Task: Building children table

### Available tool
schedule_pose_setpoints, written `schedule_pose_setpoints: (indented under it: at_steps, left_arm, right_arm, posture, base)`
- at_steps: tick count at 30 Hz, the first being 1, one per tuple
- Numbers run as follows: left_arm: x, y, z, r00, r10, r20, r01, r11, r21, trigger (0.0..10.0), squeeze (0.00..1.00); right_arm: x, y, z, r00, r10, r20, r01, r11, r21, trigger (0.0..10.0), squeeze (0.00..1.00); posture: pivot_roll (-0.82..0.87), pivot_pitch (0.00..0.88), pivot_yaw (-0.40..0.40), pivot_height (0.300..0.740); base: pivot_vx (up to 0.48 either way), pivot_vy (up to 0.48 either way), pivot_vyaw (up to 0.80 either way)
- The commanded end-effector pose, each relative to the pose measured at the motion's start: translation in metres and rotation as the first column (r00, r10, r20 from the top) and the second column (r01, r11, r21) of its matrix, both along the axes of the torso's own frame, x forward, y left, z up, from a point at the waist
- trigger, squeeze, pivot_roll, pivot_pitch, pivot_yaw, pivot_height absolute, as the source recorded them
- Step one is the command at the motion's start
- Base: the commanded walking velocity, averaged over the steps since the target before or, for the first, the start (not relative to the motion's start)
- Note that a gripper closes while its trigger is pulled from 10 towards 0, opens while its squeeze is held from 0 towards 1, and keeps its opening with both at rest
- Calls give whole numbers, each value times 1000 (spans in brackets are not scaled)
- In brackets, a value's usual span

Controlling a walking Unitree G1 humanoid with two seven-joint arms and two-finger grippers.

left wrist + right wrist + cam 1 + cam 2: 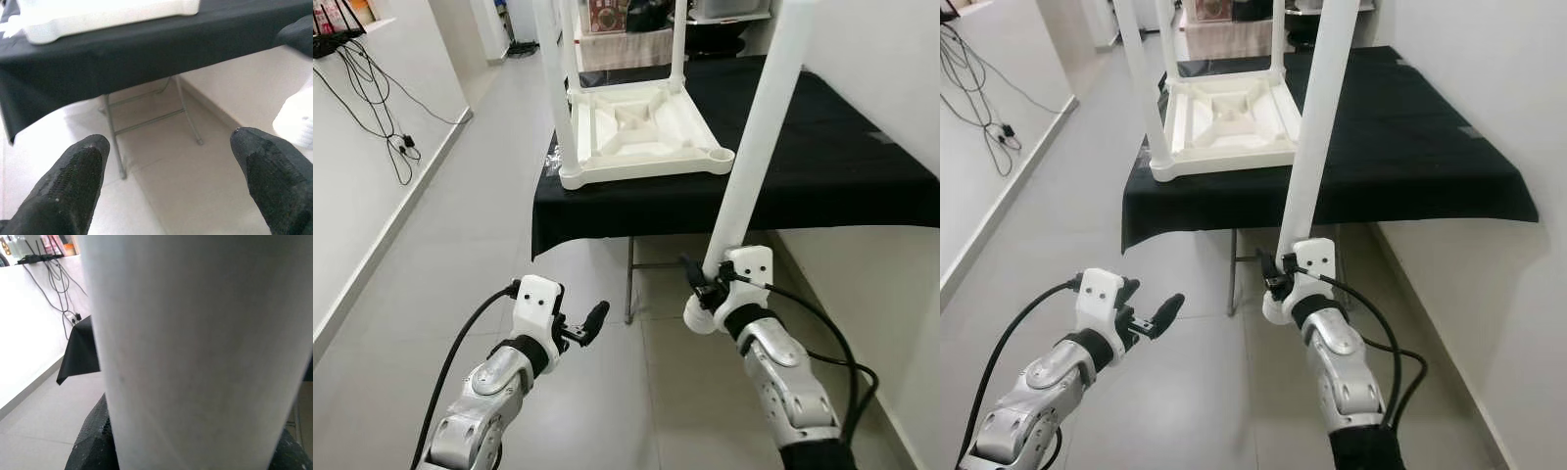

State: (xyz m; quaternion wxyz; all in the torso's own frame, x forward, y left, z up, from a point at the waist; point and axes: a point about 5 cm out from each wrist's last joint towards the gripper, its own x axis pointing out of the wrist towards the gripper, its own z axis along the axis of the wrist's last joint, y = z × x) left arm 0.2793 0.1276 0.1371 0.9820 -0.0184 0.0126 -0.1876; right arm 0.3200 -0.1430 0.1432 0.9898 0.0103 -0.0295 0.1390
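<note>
A white children's table top [646, 132] lies upside down on a black-clothed table [842, 147], with three white legs standing up from its corners. Its near right corner socket [722, 155] holds no leg. My right gripper [703, 289] is shut on a loose white table leg [759, 127], held near its lower end and rising steeply in front of the black table's edge. In the right wrist view the leg [195, 347] sits between the black fingers. My left gripper [590, 324] hangs open and empty over the floor, left of the leg.
The black table stands on a folding metal frame [146, 122] against a white wall on the right. Grey tiled floor [460, 245] stretches to the left. Black cables [382, 108] hang down the left wall. Shelves with goods stand at the far back.
</note>
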Motion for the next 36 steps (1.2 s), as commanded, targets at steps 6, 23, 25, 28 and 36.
schedule_pose_setpoints:
  at_steps: [6, 23, 25, 28, 36]
  left_arm:
    - [-3, -4, 0, 1000, 12, 25, -12, 1000, 17, 10000, 0]
    - [-4, -7, 0, 999, -13, 35, 12, 999, 39, 10000, 0]
    - [-4, -7, 0, 999, -14, 35, 13, 999, 40, 10000, 0]
    - [-4, -6, 0, 999, -16, 37, 15, 999, 44, 10000, 0]
    - [-5, -6, 1, 999, -15, 39, 13, 999, 44, 10000, 0]
  right_arm:
    - [-1, 3, 5, 1000, -9, 23, 9, 1000, 8, 10000, 0]
    - [1, 5, 7, 1000, 6, 26, -7, 999, 40, 10000, 0]
    - [1, 5, 7, 1000, 9, 28, -10, 999, 43, 10000, 0]
    - [1, 6, 10, 999, 24, 41, -26, 998, 59, 10000, 0]
    - [3, 7, 19, 994, 62, 92, -66, 997, 39, 10000, 0]
  posture:
    - [-2, 111, 59, 740]
    - [12, 115, 61, 740]
    - [15, 113, 62, 740]
    - [18, 112, 64, 740]
    - [28, 104, 54, 740]
  base:
    - [170, 0, 0]
    - [290, 0, -131]
    - [285, 0, 0]
    - [281, 0, 0]
    - [289, 0, 0]
